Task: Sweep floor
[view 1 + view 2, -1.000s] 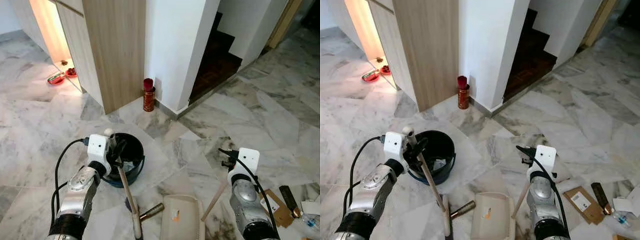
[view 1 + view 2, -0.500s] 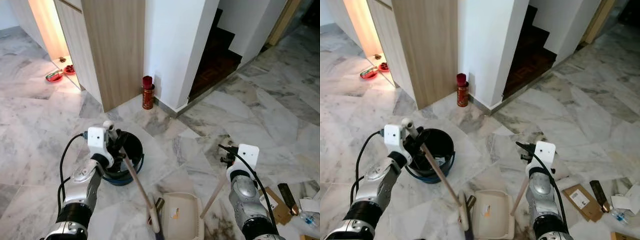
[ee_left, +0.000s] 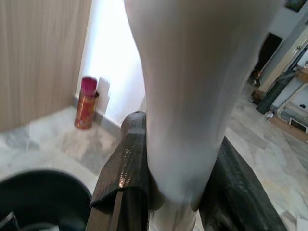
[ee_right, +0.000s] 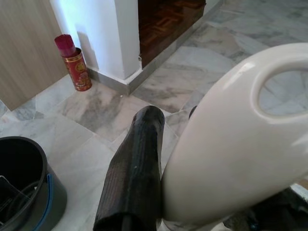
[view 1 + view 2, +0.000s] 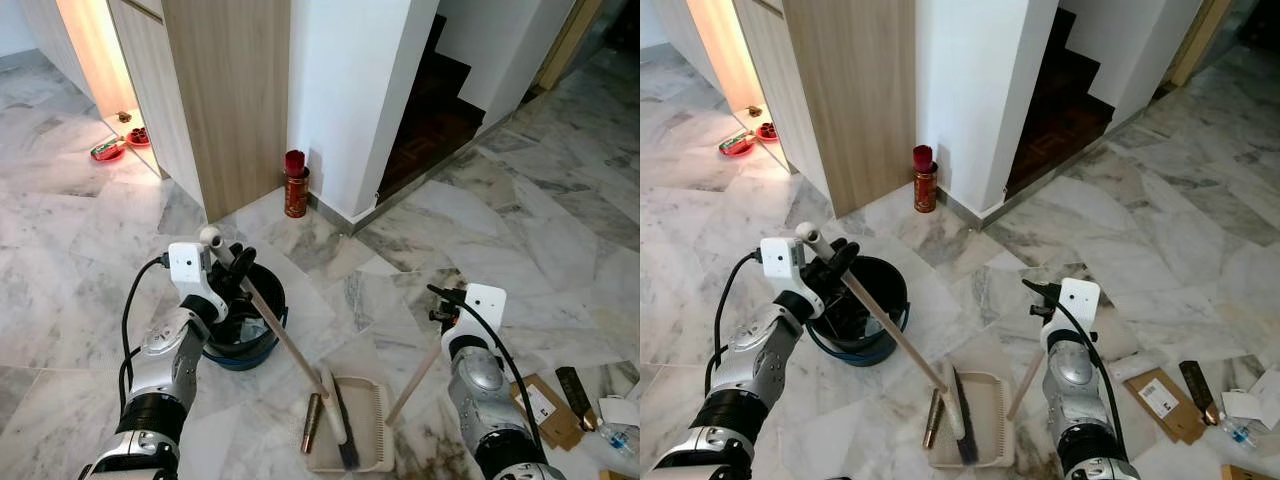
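The left hand holds one broom, and one dustpan lies on the floor in the near middle, with one small brown cylinder just left of the pan. One dark bucket stands near left. One red canister stands far off at the wall's foot. Two red bowls sit far left by the lit opening. Near right lie one cardboard piece, one dark flat item and one bit of white paper. Two robot hands are counted, left and right.
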{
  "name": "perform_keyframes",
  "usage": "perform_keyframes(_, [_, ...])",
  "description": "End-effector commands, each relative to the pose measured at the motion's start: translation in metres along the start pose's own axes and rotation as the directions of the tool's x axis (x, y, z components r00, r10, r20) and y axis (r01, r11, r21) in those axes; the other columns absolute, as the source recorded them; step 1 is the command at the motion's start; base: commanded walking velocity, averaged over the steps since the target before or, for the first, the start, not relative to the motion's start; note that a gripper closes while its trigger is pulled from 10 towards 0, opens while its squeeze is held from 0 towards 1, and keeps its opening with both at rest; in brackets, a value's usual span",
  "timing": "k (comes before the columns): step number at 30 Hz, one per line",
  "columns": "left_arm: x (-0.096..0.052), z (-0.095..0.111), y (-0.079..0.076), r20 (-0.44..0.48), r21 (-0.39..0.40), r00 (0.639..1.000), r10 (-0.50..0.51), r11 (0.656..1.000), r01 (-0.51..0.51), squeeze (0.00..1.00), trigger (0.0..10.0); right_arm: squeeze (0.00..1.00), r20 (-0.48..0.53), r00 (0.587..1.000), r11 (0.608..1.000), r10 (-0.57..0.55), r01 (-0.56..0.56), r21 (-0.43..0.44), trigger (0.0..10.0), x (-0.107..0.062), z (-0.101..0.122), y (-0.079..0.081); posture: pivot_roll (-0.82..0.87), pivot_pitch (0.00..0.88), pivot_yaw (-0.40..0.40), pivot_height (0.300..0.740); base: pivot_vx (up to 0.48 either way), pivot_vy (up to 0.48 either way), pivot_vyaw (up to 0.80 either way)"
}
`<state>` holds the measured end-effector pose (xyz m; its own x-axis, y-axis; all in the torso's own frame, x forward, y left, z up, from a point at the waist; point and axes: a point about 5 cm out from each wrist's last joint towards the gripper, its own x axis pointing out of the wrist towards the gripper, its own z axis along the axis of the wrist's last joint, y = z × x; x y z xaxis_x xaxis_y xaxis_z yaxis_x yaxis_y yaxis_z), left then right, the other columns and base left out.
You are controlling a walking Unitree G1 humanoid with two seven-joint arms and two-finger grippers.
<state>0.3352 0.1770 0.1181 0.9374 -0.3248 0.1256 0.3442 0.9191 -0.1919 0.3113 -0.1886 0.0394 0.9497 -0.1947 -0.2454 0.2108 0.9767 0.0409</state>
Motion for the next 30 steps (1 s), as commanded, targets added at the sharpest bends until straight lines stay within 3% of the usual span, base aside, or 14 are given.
perform_keyframes(1, [-0.002, 0.023, -0.002, 0.067, 0.067, 0.997, -0.041, 0.997, 0.036, 0.00, 10.0, 0.00, 0.017, 1.000, 1.000, -0.001, 0.001, 0.002, 10.0, 0.002, 0.004, -0.002, 0.11, 0.059, -0.108, 0.740, 0.000, 0.000, 0.00])
perform_keyframes(2, [-0.004, 0.025, -0.002, 0.060, 0.091, 0.997, -0.046, 0.995, 0.041, 0.00, 10.0, 0.00, 0.016, 1.000, 1.000, -0.002, 0.002, 0.002, 10.0, 0.002, 0.004, -0.002, 0.11, 0.059, -0.108, 0.740, 0.000, 0.000, 0.00])
perform_keyframes(3, [-0.011, 0.028, 0.002, 0.039, 0.167, 0.998, -0.053, 0.985, 0.046, 0.00, 10.0, 0.00, 0.015, 1.000, 1.000, -0.002, 0.002, 0.001, 10.0, 0.002, 0.003, -0.002, 0.11, 0.062, -0.108, 0.740, 0.000, 0.000, 0.00])
perform_keyframes(9, [-0.033, 0.034, 0.020, -0.038, 0.323, 0.999, -0.008, 0.946, 0.020, 0.00, 10.0, 0.00, 0.016, 1.000, 1.000, -0.003, 0.003, 0.002, 10.0, 0.001, 0.004, -0.003, 0.11, 0.078, -0.111, 0.740, 0.000, 0.000, 0.00])
perform_keyframes(10, [-0.033, 0.034, 0.020, -0.038, 0.323, 0.999, -0.008, 0.946, 0.020, 0.00, 10.0, 0.00, 0.016, 1.000, 1.000, -0.003, 0.003, 0.002, 10.0, 0.001, 0.004, -0.003, 0.11, 0.078, -0.111, 0.740, 0.000, 0.000, 0.00])
perform_keyframes(13, [-0.050, 0.013, 0.017, -0.185, 0.285, 0.982, -0.047, 0.953, 0.099, 0.00, 10.0, 0.00, 0.006, 1.000, 1.000, 0.001, -0.001, -0.005, 10.0, 0.001, 0.001, -0.003, 0.11, 0.087, -0.121, 0.740, 0.000, 0.000, 0.00])
perform_keyframes(18, [-0.053, -0.013, 0.004, -0.278, 0.242, 0.956, -0.093, 0.956, 0.164, 0.00, 10.0, 0.00, 0.012, 1.000, 1.000, 0.001, -0.001, -0.009, 10.0, 0.002, 0.004, -0.004, 0.10, 0.090, -0.125, 0.740, 0.000, 0.000, 0.00])
perform_keyframes(23, [-0.043, -0.021, -0.008, -0.269, 0.193, 0.956, -0.116, 0.966, 0.171, 0.00, 10.0, 0.00, 0.017, 1.000, 1.000, -0.002, 0.002, -0.016, 10.0, 0.002, 0.005, -0.007, 0.09, 0.095, -0.135, 0.740, 0.000, 0.000, 0.00])
perform_keyframes(30, [-0.031, -0.022, -0.012, -0.240, 0.171, 0.964, -0.117, 0.972, 0.160, 0.00, 10.0, 0.00, 0.020, 1.000, 1.000, 0.005, -0.005, -0.013, 10.0, 0.002, 0.006, -0.008, 0.08, 0.101, -0.137, 0.740, 0.000, 0.000, 0.00])
